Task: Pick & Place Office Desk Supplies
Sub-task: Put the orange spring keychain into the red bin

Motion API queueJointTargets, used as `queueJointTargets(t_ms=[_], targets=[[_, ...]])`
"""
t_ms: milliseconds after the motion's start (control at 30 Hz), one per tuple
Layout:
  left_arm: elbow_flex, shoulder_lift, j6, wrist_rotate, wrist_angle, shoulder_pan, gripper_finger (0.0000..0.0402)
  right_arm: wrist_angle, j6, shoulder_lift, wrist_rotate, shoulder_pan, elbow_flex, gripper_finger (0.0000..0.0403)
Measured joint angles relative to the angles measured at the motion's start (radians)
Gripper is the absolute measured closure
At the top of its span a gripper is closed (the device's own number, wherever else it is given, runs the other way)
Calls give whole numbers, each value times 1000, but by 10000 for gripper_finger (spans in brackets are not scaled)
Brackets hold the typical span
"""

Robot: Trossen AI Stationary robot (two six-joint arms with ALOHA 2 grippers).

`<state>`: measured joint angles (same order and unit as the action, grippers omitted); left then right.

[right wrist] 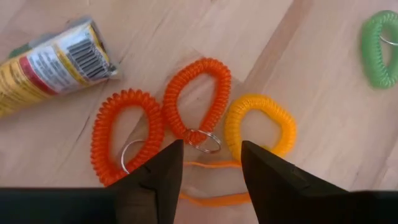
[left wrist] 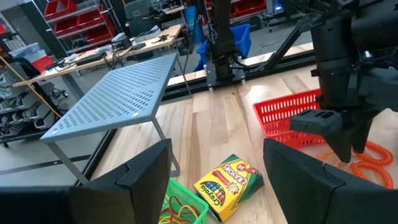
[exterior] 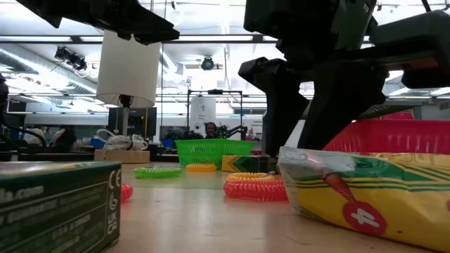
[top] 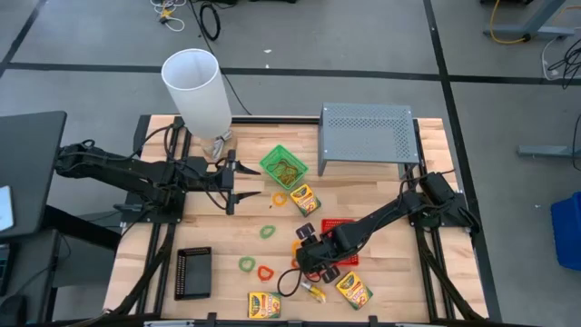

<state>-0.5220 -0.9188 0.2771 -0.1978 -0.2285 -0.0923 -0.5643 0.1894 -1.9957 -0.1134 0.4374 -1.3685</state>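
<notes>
Desk (top: 381, 195): light wood slats, both arms reaching in from the sides. Grey perforated riser (top: 367, 133) at the far edge, tall white cylinder (top: 197, 88) at the far left.

Left claw (top: 231, 188) hovers above the desk just beside the green tray (top: 283, 167), fingers spread wide, nothing between them. Waiting arm.

Right claw (right wrist: 210, 163) is low over the near middle of the desk, just in front of the red tray (top: 344, 238). Jaws stand apart and hold nothing; the wrist view looks straight down between them at the coil bands.

Crayon boxes: one (top: 304, 199) between green tray and red tray, one (top: 264, 305) at the near edge, one (top: 354, 290) near right, one more (right wrist: 53, 61) lying just beside the coils.

Black tray (top: 193, 272) near left, well apart from the rest.

Coil bands under the right claw: two orange loops (right wrist: 127, 135) touching each other, each with a small metal key ring (right wrist: 202, 140), and a yellow-orange loop (right wrist: 260, 124) just beside them. A green loop (right wrist: 378, 48) lies apart.

Judgement: the step is picking one coil band. The loops overlap, so closing where they meet would likely lift two. Better to centre the jaws across a single free arc of one loop, away from the ring, descend until the fingertips touch wood, then close.
</notes>
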Motion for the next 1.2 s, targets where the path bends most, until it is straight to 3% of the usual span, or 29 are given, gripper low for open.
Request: queueJointTargets(t_ms=[767,900,1067,1200], targets=[[0,0,0,0,-5,0,145,50,90,-60,0,2,-1,254],[0,0,1,0,-4,0,145,53,125,-60,-35,16,-1,297],[0,0,1,0,-3,0,145,49,155,-60,-51,31,-6,389],[0,0,2,0,-3,0,145,44,163,-60,-94,43,-35,394]])
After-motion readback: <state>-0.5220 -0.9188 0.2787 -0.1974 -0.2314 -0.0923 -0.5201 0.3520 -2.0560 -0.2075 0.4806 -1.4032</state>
